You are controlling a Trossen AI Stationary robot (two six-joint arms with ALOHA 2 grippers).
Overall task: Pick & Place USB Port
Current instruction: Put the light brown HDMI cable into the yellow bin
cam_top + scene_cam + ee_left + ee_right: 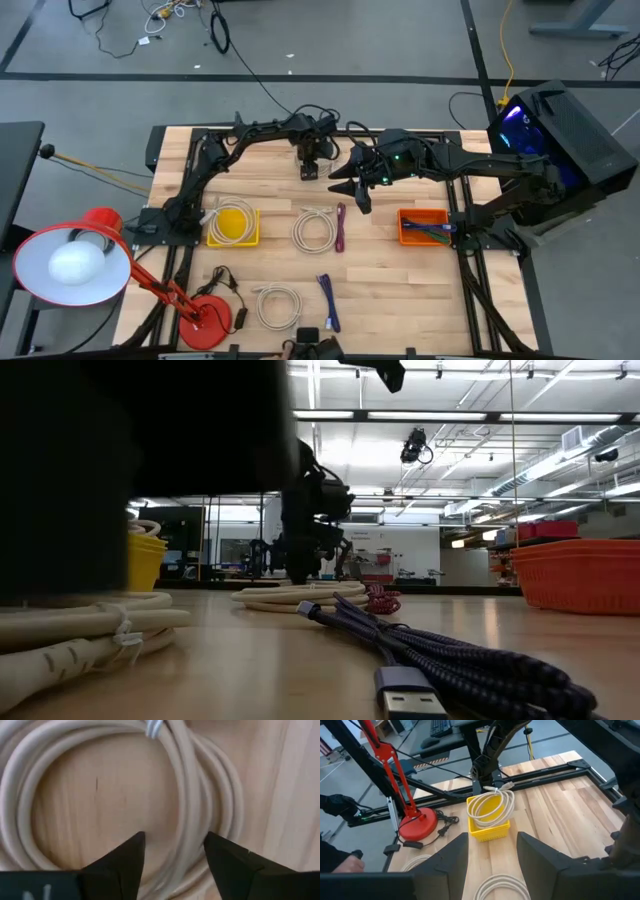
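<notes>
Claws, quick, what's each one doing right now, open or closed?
Left claw: open, empty, over a coiled white cable.
Right claw: open, empty, above the table.

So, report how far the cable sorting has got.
Done: a white cable lies in the yellow bin, a dark cable in the orange bin. In hand: nothing; the left gripper is open over a white coil, the right gripper open nearby. Left: that coil, the purple cable, two more white coils, the blue cable.

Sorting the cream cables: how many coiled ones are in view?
4: one cream coil in the yellow bin, one under the left gripper, one at the table's middle, one near the front edge. Others may be hidden.
</notes>
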